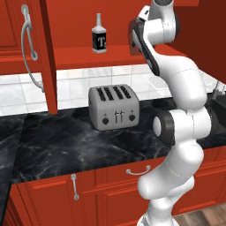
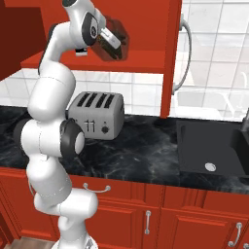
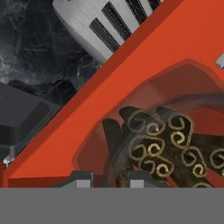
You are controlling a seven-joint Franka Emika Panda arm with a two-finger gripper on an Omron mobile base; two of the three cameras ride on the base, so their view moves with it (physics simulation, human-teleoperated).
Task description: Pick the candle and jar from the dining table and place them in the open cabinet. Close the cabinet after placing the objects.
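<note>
My gripper [image 2: 108, 40] is shut on the jar [image 2: 115, 38], a clear glass jar with dark rolled contents. It is held tilted just above the front of the open cabinet's red shelf [image 2: 141, 62]. In the hand view the jar [image 3: 153, 140] sits close between my fingertips [image 3: 81, 178], with the red shelf [image 3: 144, 65] behind it. From the left base view the jar [image 1: 133, 37] peeks out behind my upper arm, over the shelf [image 1: 75, 61]. The candle and the dining table are out of view.
A slim bottle with a black T label [image 1: 99, 39] stands on the shelf, left of the jar. The open cabinet doors [image 1: 26, 44] [image 2: 175, 53] flank the shelf. Below are a silver toaster [image 1: 114, 107] [image 2: 97, 114] on the marble counter [image 1: 66, 145] and a black sink [image 2: 209, 146].
</note>
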